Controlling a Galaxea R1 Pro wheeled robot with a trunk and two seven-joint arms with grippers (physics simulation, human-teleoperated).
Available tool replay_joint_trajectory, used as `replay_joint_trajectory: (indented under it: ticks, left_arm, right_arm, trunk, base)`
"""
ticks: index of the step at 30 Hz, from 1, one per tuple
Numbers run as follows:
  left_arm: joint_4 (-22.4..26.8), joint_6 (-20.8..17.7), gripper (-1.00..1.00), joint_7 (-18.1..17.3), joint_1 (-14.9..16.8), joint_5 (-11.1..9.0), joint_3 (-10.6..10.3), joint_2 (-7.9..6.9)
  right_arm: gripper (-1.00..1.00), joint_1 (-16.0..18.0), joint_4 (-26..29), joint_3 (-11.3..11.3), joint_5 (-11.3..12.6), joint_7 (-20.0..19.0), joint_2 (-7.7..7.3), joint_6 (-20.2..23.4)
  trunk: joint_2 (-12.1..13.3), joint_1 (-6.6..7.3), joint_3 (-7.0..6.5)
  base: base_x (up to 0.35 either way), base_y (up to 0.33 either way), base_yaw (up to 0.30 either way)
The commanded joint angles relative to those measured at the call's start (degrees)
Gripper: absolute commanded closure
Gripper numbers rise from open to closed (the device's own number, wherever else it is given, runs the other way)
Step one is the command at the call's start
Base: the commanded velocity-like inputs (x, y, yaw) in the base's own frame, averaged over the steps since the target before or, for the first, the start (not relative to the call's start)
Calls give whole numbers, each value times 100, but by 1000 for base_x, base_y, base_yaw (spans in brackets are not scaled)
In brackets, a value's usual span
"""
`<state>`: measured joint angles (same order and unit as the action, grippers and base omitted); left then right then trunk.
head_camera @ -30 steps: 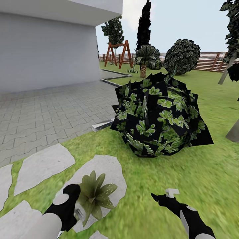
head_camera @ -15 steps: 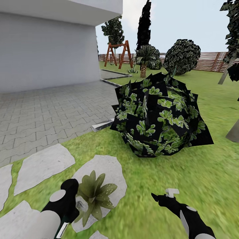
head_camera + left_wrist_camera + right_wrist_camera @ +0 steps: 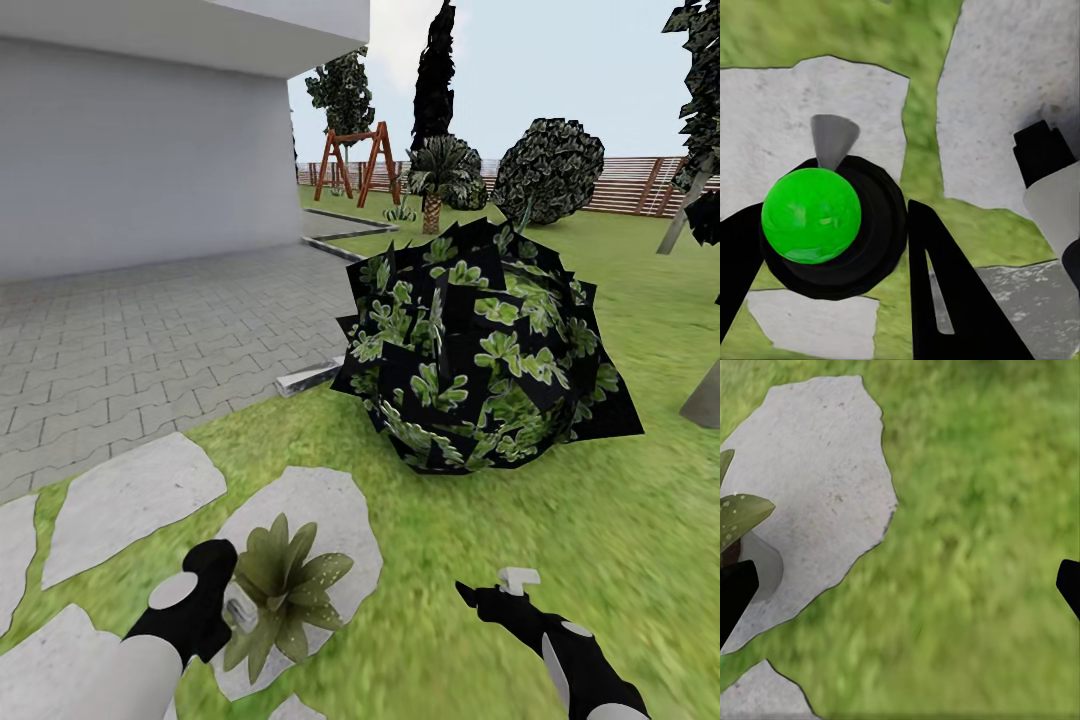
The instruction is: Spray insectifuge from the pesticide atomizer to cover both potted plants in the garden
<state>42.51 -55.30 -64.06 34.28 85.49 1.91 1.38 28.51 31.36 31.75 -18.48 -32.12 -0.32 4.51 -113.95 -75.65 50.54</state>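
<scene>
Basically, the pesticide atomizer (image 3: 240, 612) is at the left gripper (image 3: 215, 598), down low over the garden ground. In the head view only a small whitish-grey piece sticks out of the gripper's front, aimed toward one potted plant (image 3: 283, 590). In the left wrist view the two black fingers sit either side of a round black body with a green ball and a grey cone. I read that as the sprayer clamped from both sides, though the contact itself is not sharp.

Key relation: the plant lies just beside the sprayer tip, on the side toward the robot's right and slightly forward, nearly touching. The sprayer's exposed end runs roughly along that line, so the nozzle looks already pointed at the rosette. White specks show on some leaves, probably spray.

The plant sits on a grey stepping stone (image 3: 330, 500) set in the lawn (image 3: 500, 520).

The right gripper (image 3: 485, 598) hangs well apart over the grass, with its fingers spread wide and nothing between them in the right wrist view. The left arm is clearly the nearer one.

A big dark bush (image 3: 480, 350) stands further ahead.
</scene>
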Motion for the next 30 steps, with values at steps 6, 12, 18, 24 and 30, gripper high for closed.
replay_joint_trajectory:
  ticks: [6, 12, 18, 24, 30]
  left_arm:
    - [-12, -15, 100, -70, -9, 46, 118, 4]
    - [-68, -7, 100, -129, -17, 47, 127, 11]
    - [-290, -7, 100, -133, -18, 53, 125, 20]
    - [-305, -7, 100, -133, -18, 55, 125, 21]
    - [-305, -11, 100, -133, -18, 56, 125, 21]
  right_arm:
    - [-100, 5, 7, 41, -33, -48, 6, 33]
    - [-100, 5, -410, 41, -30, -39, 6, 8]
    - [-100, 5, -474, 41, -33, -50, 6, -19]
    - [-100, 5, -473, 41, -20, -57, 6, 1]
    - [-100, 5, -466, 41, -19, -66, 6, 27]
  trunk:
    - [-3, 1, 5]
    - [-3, 1, 5]
    - [-3, 1, 5]
    - [-3, 1, 5]
    - [-3, 1, 5]
  base:
    - [0, 0, 0]
    - [0, 0, 0]
    - [0, 0, 0]
    - [0, 23, 0]
    - [0, 75, -97]
